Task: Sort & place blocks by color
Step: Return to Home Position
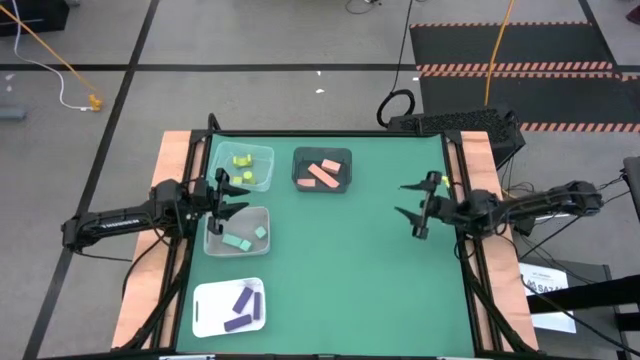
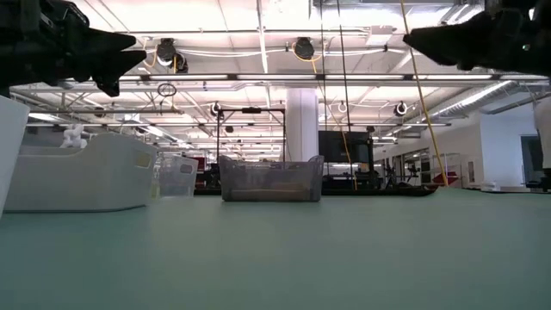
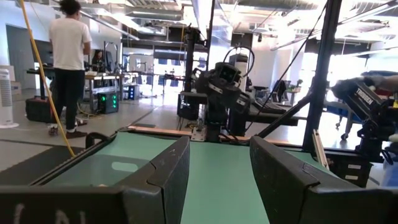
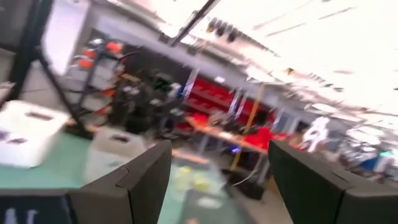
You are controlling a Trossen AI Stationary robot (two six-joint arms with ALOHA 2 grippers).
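Two end effectors, both empty.

Left end effector (image 1: 241, 198): fingers partly open with nothing between them. It is raised well above the desk (image 1: 350, 270). It hangs at the desk's left side, over the seam between the clear bin (image 1: 269, 153) and the pale bin (image 1: 211, 246), touching neither.

Right end effector (image 1: 406, 200): fingers wider apart, nothing held. It is also raised high, just inside the desk's right edge, tips pointing toward the middle.

All the blocks lie in containers on the left half:
- yellow-green blocks (image 1: 245, 165) in the clear bin, back left
- salmon blocks (image 1: 322, 173) in the dark bin (image 1: 298, 156), just beside the clear bin toward the middle
- teal blocks (image 1: 240, 241) in the pale bin, in front of the clear one
- purple blocks (image 1: 243, 304) on the white tray (image 1: 205, 300), at the front-left corner

Open room: a wide stretch of green desk runs from the bins across to the right end effector, and along the whole front edge right of the tray.

A person (image 3: 68, 62) stands in the room beyond, well apart from the desk.
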